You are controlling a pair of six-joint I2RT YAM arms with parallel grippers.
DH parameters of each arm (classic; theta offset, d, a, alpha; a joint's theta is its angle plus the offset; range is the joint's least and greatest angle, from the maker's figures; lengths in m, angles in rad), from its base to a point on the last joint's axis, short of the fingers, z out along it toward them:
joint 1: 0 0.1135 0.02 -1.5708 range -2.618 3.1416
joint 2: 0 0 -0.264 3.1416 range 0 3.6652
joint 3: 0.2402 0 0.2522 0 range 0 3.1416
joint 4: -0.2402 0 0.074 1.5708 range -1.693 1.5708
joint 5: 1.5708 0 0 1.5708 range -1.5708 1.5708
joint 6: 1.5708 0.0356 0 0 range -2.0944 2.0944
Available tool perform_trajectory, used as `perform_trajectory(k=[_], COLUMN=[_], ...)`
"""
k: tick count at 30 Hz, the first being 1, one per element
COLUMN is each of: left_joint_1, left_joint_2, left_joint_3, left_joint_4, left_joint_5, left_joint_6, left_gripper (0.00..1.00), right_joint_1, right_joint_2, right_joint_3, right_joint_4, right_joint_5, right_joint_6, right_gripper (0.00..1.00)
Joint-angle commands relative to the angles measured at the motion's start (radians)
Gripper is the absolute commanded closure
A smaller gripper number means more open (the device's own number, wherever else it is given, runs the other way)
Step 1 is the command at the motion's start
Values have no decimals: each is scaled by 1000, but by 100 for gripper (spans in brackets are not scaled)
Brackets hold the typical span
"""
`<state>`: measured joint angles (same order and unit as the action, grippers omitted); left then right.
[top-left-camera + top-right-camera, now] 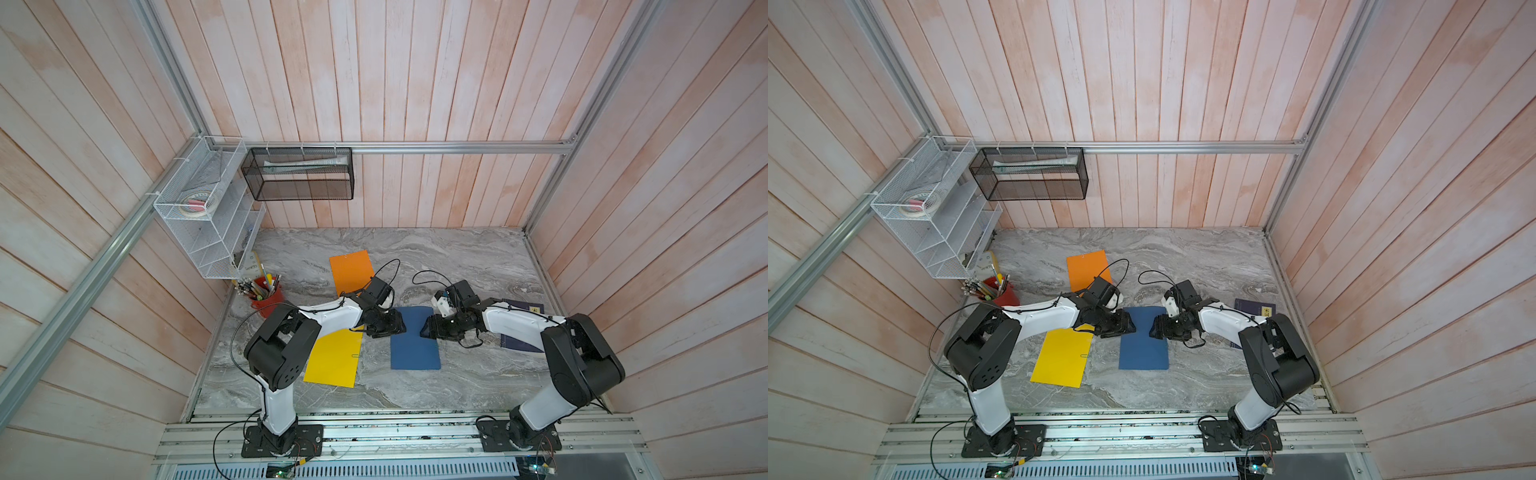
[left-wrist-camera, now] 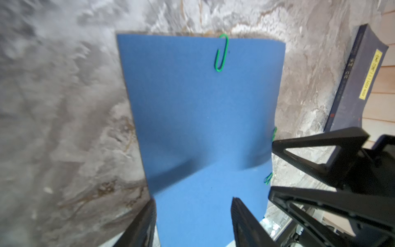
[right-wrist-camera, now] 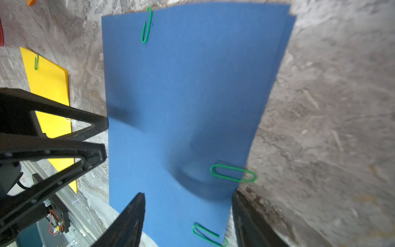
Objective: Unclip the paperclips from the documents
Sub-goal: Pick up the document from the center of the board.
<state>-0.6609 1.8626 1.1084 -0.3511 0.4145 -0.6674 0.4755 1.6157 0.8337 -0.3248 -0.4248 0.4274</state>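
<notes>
Three documents lie on the marble table: a blue sheet (image 1: 415,349) (image 1: 1144,351) in the middle, a yellow sheet (image 1: 332,361) to its left and an orange sheet (image 1: 351,270) further back. My left gripper (image 1: 401,328) (image 2: 193,213) is open, its fingers straddling the blue sheet's left edge. Opposite it, my right gripper (image 1: 424,330) (image 3: 188,193) is open over the right edge, where two green paperclips (image 3: 233,173) (image 3: 207,234) sit. A third green paperclip (image 2: 221,53) (image 3: 147,25) is on the far edge. The sheet bulges between the grippers. On the yellow sheet (image 3: 49,85) are a green paperclip (image 3: 36,62) and a silvery one (image 1: 355,355).
A navy book with a gold label (image 1: 523,309) (image 2: 361,81) lies under my right arm by the right wall. A red cup of pens and pencils (image 1: 266,297) stands at the left. A white wire rack (image 1: 208,208) and a black mesh basket (image 1: 299,174) hang on the walls.
</notes>
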Motion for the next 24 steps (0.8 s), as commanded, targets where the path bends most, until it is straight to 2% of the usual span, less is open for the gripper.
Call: perform_trajectory(k=[1, 6, 14, 24], left_joint_1=[-11, -13, -12, -12], left_joint_2=[47, 47, 48, 46], left_joint_3=[-17, -22, -22, -24], left_joint_4=[-47, -63, -57, -41], left_joint_5=[4, -8, -10, 5], left_joint_6=[-9, -2, -1, -1], left_gripper=[41, 41, 41, 42], right_joint_1=[14, 14, 24, 37], right_joint_2=[35, 40, 23, 28], right_joint_3=[-30, -29, -52, -68], right_joint_4=[-40, -39, 37, 125], right_joint_5=[-2, -4, -67, -117], right_joint_6=[19, 17, 30, 66], right_gripper=[33, 32, 17, 16])
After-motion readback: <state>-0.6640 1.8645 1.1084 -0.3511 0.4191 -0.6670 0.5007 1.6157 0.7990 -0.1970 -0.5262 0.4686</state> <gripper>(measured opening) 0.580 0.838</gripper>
